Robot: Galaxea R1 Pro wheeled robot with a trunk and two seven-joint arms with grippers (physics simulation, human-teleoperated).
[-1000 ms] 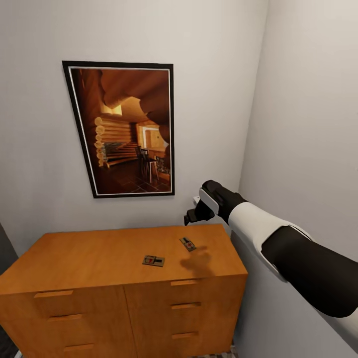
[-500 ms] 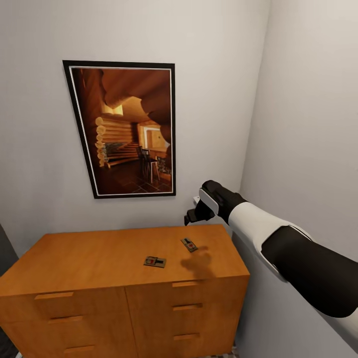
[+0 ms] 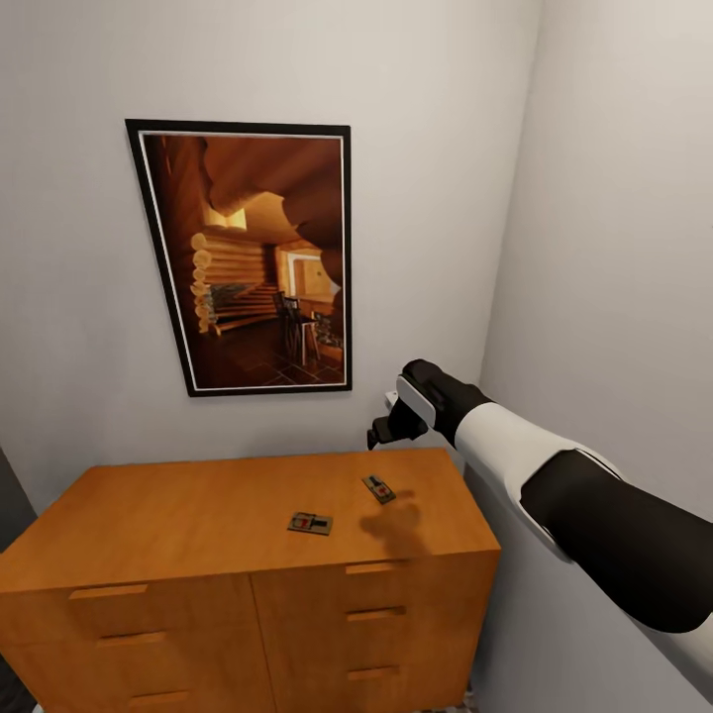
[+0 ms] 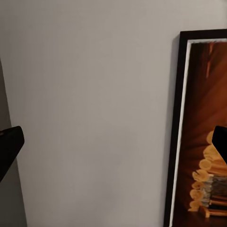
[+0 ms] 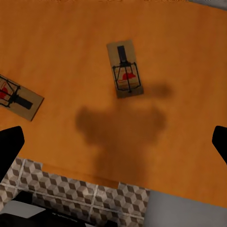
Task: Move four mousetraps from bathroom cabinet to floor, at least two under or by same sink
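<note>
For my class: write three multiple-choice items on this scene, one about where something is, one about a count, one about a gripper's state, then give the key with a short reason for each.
1. Where do the mousetraps lie?
A. on the cabinet top
B. on the floor
C. in an open drawer

2. How many mousetraps are on the cabinet?
A. one
B. two
C. four

3. What is the right gripper doing?
A. shut on a mousetrap
B. pressed flat on the cabinet
C. open, above the cabinet, holding nothing

Key:
1 A: both mousetraps rest on the cabinet top; its drawers are shut.
2 B: two lie there, apart from each other.
3 C: the right gripper hangs over the top, and its wrist view shows the fingertips spread wide with nothing between.
</note>
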